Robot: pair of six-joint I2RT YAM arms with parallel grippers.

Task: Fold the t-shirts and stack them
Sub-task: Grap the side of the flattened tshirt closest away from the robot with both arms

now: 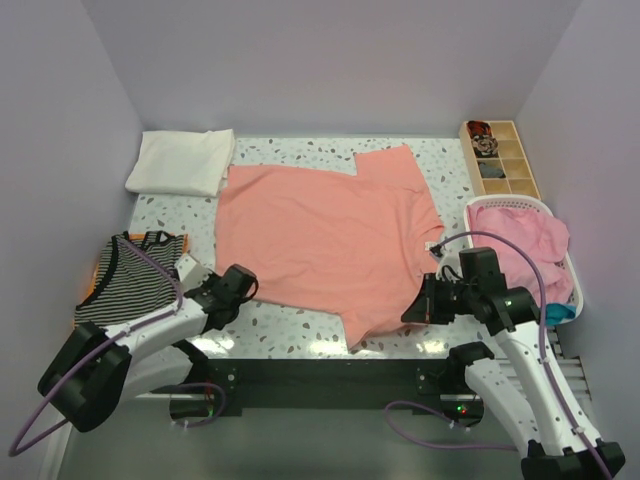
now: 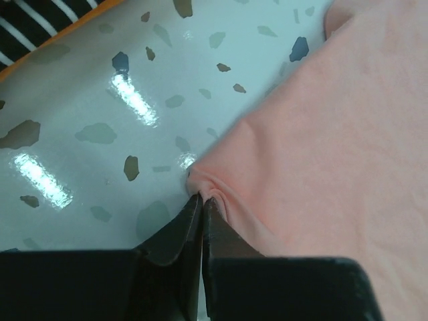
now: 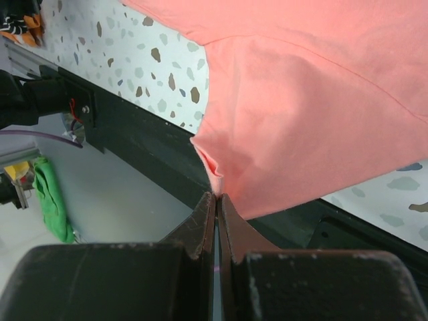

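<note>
The salmon-pink t-shirt lies spread flat in the middle of the table. My left gripper sits at its near-left corner. In the left wrist view that gripper is shut on a small pinch of the shirt's corner, low on the tabletop. My right gripper is at the shirt's near-right part. In the right wrist view it is shut on a folded edge of the shirt, held above the table's front edge.
A folded white t-shirt lies at the back left. A black-and-white striped t-shirt lies at the left edge. A white basket at the right holds a pink t-shirt. A wooden divided box stands at the back right.
</note>
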